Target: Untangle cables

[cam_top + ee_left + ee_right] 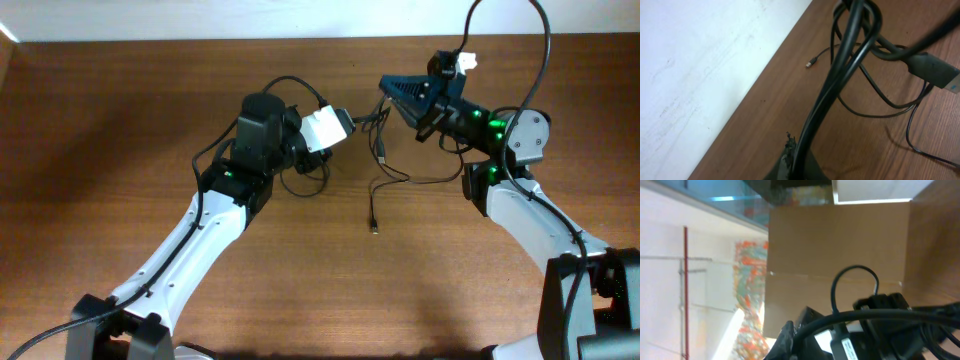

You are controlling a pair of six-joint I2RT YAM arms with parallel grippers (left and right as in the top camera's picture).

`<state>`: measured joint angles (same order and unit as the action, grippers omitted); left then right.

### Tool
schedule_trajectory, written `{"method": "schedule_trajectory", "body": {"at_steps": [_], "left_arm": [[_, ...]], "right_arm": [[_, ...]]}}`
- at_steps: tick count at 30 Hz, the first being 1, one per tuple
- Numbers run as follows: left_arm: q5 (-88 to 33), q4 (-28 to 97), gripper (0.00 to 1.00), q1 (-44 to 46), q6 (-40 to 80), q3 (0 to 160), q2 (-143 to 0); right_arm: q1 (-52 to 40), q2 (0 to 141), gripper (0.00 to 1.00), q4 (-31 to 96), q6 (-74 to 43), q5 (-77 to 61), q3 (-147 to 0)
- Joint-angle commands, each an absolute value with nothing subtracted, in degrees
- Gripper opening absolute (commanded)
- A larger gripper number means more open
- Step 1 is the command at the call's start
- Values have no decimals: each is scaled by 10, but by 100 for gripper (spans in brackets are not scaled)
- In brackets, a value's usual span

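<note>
Left gripper (344,124) was clamped on the cables (380,150), and we saw the bundle running straight up from its fingers (786,156). Right gripper (386,86) close by, tips together on a strand. Loose ends trailed over the table (150,120), one plug (375,228) well apart.

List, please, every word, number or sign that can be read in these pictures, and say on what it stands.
No text can be read in any view.
White label on a black part, right wrist view: dark print, too blurred to read.
White tag, overhead view: too small to show any print.
</note>
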<state>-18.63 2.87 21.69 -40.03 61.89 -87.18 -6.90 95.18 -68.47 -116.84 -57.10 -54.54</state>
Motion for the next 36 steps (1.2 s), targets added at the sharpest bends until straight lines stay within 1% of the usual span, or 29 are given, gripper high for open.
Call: {"method": "schedule_trajectory", "body": {"at_steps": [1, 4, 6, 11, 17, 21, 27, 36], "left_arm": [[-187, 40, 0, 213, -393, 619, -874], [-190, 53, 0, 213, -393, 619, -874], [-218, 60, 0, 213, -393, 619, -874], [-260, 85, 0, 214, -408, 619, -874], [-278, 159, 0, 214, -408, 619, -874], [-379, 178, 0, 214, -408, 619, -874], [-410, 215, 0, 214, -408, 619, -874], [-541, 230, 0, 214, -408, 619, -874]], "right_arm": [[-68, 942, 4, -690, -1195, -480, -554], [-68, 942, 4, -690, -1179, -379, -554], [-68, 942, 4, -678, -1166, -333, -554], [-67, 942, 4, -582, -1166, -294, -554], [-67, 942, 4, -556, -1163, -209, -554], [-67, 942, 4, -517, -1104, -152, -554], [-67, 942, 4, -477, -1038, -92, -554], [-66, 942, 4, -411, -953, -26, -554]]}}
